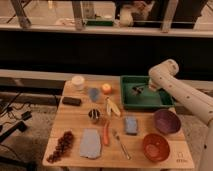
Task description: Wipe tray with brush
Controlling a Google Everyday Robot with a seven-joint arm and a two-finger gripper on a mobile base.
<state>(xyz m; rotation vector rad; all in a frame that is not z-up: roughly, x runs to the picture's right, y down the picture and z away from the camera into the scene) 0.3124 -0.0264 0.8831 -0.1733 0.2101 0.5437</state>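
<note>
Over dark green tray [142, 101], pincer [144, 88] beside small dark brush [135, 91].

The bench [75, 120] is pale, matt wood. The tray [150, 102] at far right looks like smooth dark green plastic. The arm [170, 82] has a glossy white shell; its dark hand [138, 90] is over the tray. A soft-looking blue cloth [90, 143] lies near.

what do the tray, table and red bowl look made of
The tray looks like dark green plastic, dull finish, moulded low walls. The table is pale wood with faint plank lines, matte. The red bowl is smooth with a soft sheen, plastic or glazed ceramic, unclear which. The gripper hangs over the tray, near its back wall.
</note>
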